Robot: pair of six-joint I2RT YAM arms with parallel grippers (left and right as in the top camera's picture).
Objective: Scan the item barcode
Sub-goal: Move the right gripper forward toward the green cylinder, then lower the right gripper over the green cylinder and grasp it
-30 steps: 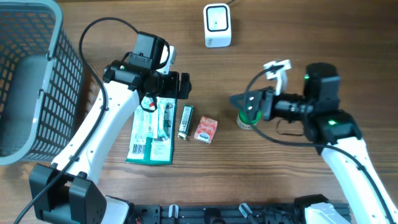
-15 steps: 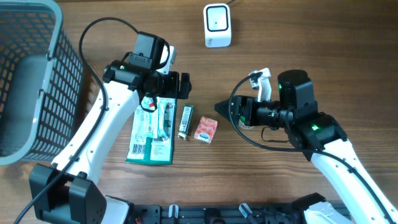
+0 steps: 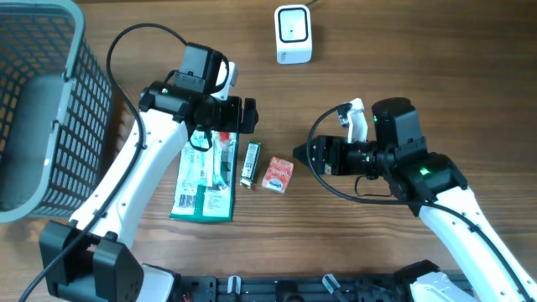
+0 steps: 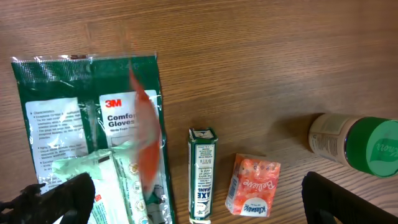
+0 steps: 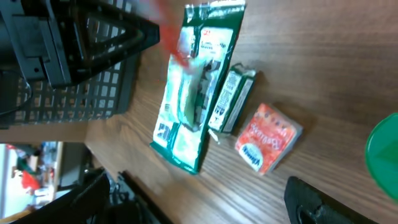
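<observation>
On a wooden table (image 3: 436,59), the left jaws stood wide open and empty over a green glove packet (image 3: 204,178). The right jaws, also wide and empty, pointed at an orange tissue pack (image 3: 278,175), well apart from the white scanner (image 3: 294,33).

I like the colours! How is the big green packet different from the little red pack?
The gloves packet is green and white; the little red pack is orange-red. The gloves packet is long and big; the little red pack is small and squarish. Both lie flat on the table.
</observation>
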